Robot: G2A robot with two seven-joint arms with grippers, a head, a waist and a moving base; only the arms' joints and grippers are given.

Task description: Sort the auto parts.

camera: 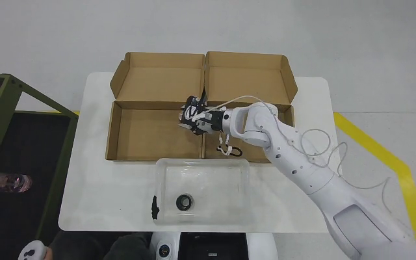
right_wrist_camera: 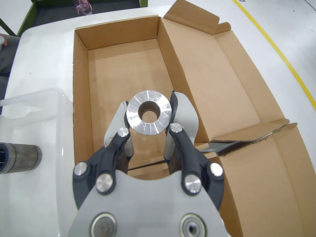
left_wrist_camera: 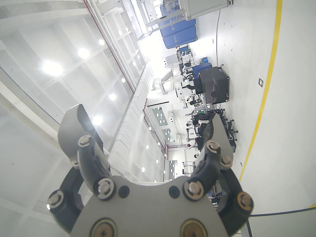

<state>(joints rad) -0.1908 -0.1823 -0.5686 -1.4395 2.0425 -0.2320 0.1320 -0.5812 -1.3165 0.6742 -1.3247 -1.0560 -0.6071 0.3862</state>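
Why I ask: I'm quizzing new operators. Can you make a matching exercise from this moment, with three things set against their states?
Things:
1. metal ring
2. dark cylinder
3. left gripper

States:
A. open, holding nothing
B. lying in the clear bin
C. clamped in the right gripper above a cardboard box

Pairs: 1-C, 2-B, 3-A.
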